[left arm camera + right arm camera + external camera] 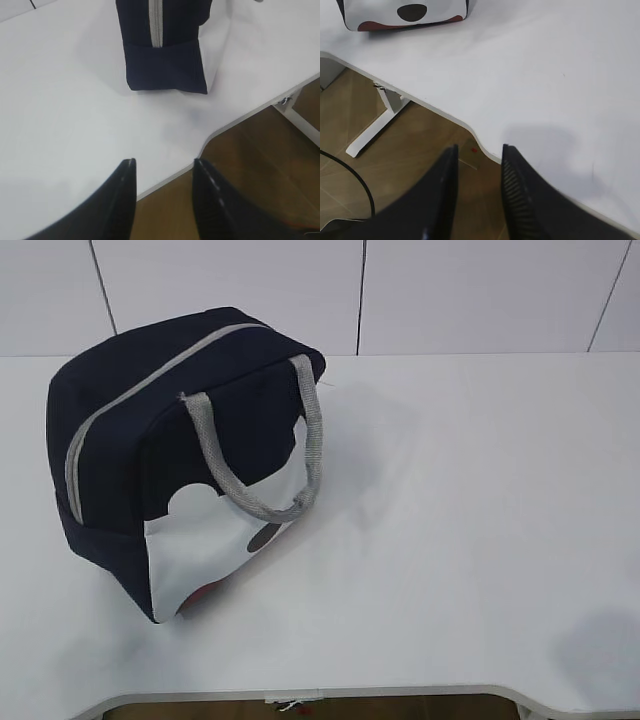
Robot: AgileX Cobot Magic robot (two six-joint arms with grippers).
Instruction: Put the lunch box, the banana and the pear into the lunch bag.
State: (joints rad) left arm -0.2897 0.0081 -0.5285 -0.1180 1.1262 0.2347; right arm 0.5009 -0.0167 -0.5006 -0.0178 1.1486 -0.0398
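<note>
The lunch bag (180,455) stands zipped on the left part of the white desk (470,540), its grey handles (300,460) facing the middle. Both arms hang back over the desk's front edge: the left end effector (164,172) and the right end effector (479,155) are each released, grasping nothing.

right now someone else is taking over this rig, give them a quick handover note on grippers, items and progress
Left gripper: open, empty, hanging over the table's front edge, short of the lunch bag.
Right gripper: open, empty, also over the front edge, on the bare right side of the table.
Lunch bag: on the left of the table, its zipper looks closed.
Lunch box, banana and pear: in no view, so they are either inside the bag or off the table.
Done: cannot confirm. Left: check the bag's contents.
</note>
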